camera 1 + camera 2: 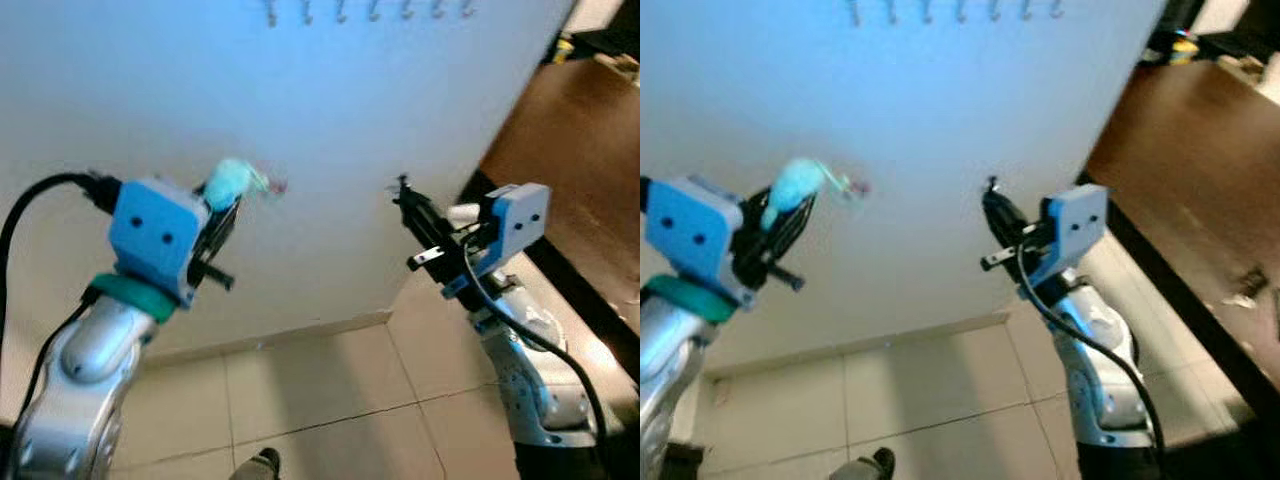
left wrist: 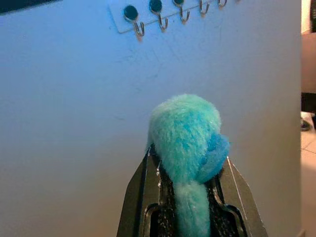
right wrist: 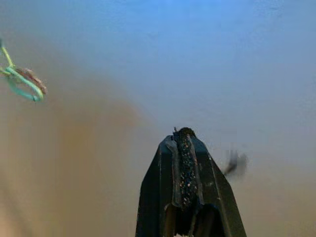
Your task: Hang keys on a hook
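My left gripper [image 1: 228, 205] is raised before the white wall, shut on a fluffy turquoise pom-pom keychain [image 2: 186, 143]. The keychain's green ring and keys [image 1: 272, 186] stick out past the fingertips toward the wall, and show as a small loop [image 3: 22, 81] in the right wrist view. A row of several metal hooks [image 1: 370, 12] sits high on the wall, well above both grippers; in the left wrist view the hooks [image 2: 160, 15] hang from a white strip. My right gripper [image 1: 403, 193] is raised to the right at the same height, shut, with nothing between its fingers.
A dark brown wooden surface [image 1: 570, 150] runs along the right, beside the wall's edge. Beige floor tiles [image 1: 320, 400] lie below, with a baseboard [image 1: 280, 335] at the wall's foot.
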### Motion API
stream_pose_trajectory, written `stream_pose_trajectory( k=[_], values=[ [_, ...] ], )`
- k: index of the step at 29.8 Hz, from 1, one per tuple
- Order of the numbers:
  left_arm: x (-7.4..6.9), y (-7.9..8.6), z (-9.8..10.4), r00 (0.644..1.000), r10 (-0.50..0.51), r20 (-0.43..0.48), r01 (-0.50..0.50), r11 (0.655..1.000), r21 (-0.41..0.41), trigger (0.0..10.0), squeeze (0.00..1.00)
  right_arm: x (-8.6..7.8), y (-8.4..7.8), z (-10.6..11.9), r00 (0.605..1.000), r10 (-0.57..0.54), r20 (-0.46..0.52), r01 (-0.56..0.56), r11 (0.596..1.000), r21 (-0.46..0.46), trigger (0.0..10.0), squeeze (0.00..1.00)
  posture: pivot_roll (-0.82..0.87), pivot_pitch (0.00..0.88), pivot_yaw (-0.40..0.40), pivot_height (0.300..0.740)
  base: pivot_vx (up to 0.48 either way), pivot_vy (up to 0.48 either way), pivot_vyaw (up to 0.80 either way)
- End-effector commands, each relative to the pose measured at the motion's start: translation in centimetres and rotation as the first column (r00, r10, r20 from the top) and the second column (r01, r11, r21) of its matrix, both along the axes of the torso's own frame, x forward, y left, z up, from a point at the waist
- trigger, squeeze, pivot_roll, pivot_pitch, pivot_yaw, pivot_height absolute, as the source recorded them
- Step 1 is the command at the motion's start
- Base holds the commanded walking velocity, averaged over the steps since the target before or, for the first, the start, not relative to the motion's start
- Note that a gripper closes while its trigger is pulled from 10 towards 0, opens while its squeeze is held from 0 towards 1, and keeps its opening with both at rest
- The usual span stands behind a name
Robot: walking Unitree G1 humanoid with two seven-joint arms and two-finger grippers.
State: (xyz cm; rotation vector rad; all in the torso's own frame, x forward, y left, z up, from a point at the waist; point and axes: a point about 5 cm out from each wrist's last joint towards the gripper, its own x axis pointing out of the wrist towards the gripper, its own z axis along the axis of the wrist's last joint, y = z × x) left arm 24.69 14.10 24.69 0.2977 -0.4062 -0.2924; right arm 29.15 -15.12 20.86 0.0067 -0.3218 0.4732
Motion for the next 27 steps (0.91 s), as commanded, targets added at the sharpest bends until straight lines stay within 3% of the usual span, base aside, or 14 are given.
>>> stream_pose_trajectory(
  k=[1, 9, 21, 25, 27],
  values=[
    [0.5, -0.4, -0.1, 1.000, -0.004, 0.004, 0.004, 1.000, 0.007, 10.0, 0.00, 0.0, -0.7, 0.5, 0.998, -0.059, 0.024, 0.058, 0.998, 0.018, 10.0, 0.00, 0.06, 0.000, 0.026, 0.740, 0.000, 0.000, 0.00],
    [1.6, -1.5, 1.9, 0.997, -0.015, 0.069, 0.019, 0.998, -0.052, 10.0, 0.00, -0.3, -1.6, 1.6, 0.990, -0.129, 0.052, 0.121, 0.984, 0.134, 10.0, 0.00, 0.04, 0.000, 0.026, 0.740, 0.179, 0.000, 0.00],
    [2.1, -2.8, 3.1, 0.992, -0.053, 0.118, 0.063, 0.995, -0.081, 10.0, 0.00, -0.1, -1.6, 2.3, 0.989, -0.122, 0.082, 0.108, 0.982, 0.155, 10.0, 0.00, 0.04, 0.000, 0.022, 0.740, 0.449, 0.000, 0.00],
    [2.0, -2.9, 3.5, 0.989, -0.062, 0.130, 0.076, 0.992, -0.103, 10.0, 0.00, -0.9, -0.1, 1.4, 0.998, 0.052, 0.047, -0.057, 0.993, 0.101, 10.0, 0.00, 0.04, 0.000, 0.019, 0.740, 0.455, 0.000, 0.00],
    [2.0, -2.8, 3.6, 0.989, -0.061, 0.133, 0.075, 0.992, -0.105, 10.0, 0.00, -1.2, 0.1, 1.3, 0.996, 0.081, 0.044, -0.084, 0.992, 0.089, 10.0, 0.00, 0.04, 0.000, 0.019, 0.740, 0.450, 0.000, 0.00]
  ],
)
